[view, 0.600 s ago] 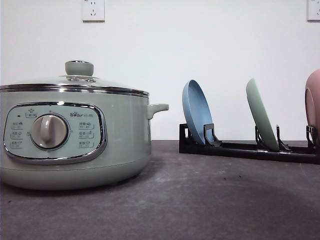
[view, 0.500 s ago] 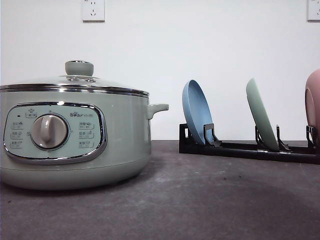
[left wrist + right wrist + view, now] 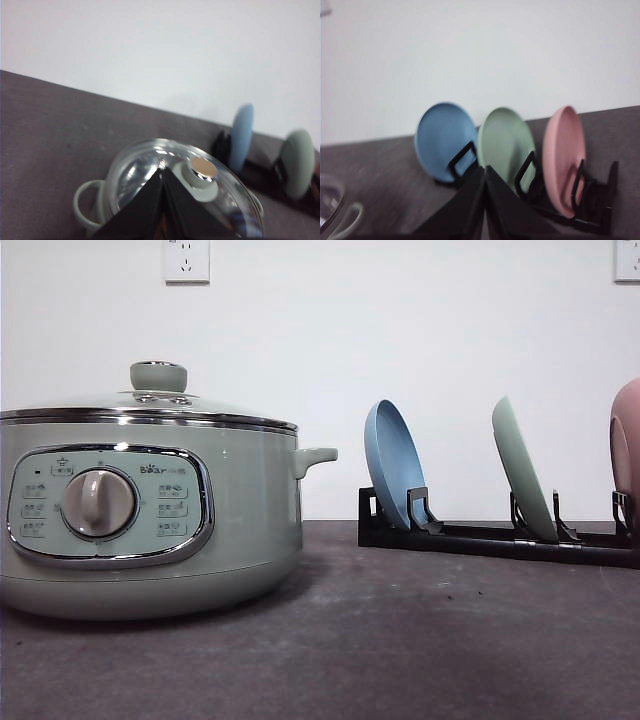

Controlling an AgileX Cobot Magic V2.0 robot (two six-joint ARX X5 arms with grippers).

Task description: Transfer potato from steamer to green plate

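Steamer [image 3: 150,510] at desk's left edge, glass lid [image 3: 175,185] on, so we can't see the potato. Green plate [image 3: 522,468] upright in the rack [image 3: 480,538], in the middle. Both claws [image 3: 162,210] [image 3: 484,205] pressed together, empty.

You see the steamer [image 3: 150,510], a large pale sage-green pot, sitting upright on the table at the left with its glass lid [image 3: 170,180] closed on top. Its beige dial faces you. The green plate [image 3: 524,470] stands on edge in the black rack [image 3: 480,537], between the blue and pink plates.
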